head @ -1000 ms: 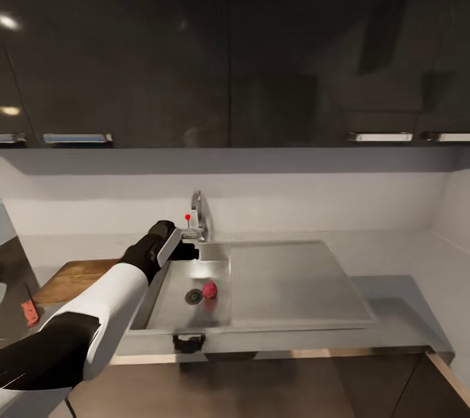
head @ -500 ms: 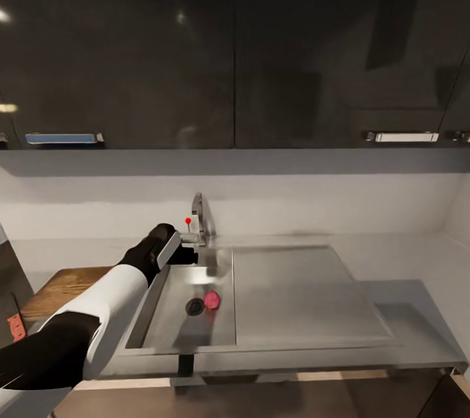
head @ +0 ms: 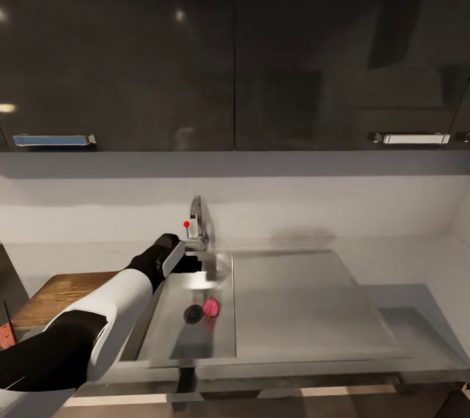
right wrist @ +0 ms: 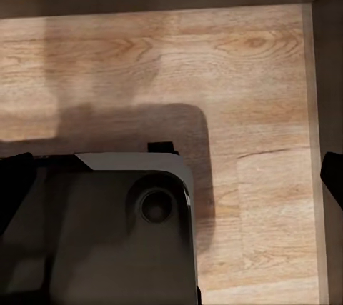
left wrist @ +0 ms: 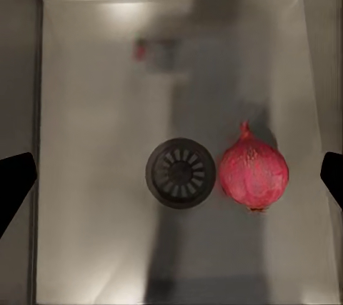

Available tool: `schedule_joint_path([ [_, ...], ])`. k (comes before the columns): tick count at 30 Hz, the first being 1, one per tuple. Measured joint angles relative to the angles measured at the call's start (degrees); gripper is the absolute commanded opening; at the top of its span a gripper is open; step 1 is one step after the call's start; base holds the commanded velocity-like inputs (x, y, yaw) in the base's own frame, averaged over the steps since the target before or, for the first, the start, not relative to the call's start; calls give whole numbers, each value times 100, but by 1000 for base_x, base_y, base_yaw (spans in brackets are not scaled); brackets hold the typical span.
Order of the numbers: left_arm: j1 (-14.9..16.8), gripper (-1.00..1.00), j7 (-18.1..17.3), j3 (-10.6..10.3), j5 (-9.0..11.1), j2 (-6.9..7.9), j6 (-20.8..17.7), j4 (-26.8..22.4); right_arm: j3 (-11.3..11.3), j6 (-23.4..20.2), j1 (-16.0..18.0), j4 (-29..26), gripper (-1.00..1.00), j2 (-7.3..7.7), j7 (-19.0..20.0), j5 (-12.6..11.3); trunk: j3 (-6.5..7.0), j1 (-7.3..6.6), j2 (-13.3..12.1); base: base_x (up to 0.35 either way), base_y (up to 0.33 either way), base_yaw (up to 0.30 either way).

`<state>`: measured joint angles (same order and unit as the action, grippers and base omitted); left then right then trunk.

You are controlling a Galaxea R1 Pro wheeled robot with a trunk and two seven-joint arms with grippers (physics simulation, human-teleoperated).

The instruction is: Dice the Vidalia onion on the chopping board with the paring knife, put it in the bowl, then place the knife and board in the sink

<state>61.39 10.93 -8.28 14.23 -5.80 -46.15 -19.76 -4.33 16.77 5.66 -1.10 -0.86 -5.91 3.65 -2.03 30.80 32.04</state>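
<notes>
My left gripper hangs over the sink at lower left of centre, jaws spread wide and empty. Below it, the Vidalia onion lies on the basin floor, touching the drain. My right gripper's fingertips sit far apart, empty, above wooden flooring.

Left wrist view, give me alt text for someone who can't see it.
A reddish-pink Vidalia onion sits on the steel floor of the sink, right beside the round dark drain. The open left gripper hangs above, a dark fingertip at each edge of the picture.
</notes>
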Motion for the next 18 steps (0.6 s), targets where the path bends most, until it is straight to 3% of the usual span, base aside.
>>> schedule_joint_path([
  [12,0,100,-109,-51,3,-135,184,220,2,0,0,0,100,-4,-1,0,0,0,0,117,0,0],
  [14,-3,100,-219,-214,5,-149,229,297,2,0,0,0,100,-6,0,0,0,0,0,114,0,0],
  [18,-7,100,-266,-319,1,-141,370,440,2,0,0,0,100,-2,0,0,0,0,0,101,0,0],
])
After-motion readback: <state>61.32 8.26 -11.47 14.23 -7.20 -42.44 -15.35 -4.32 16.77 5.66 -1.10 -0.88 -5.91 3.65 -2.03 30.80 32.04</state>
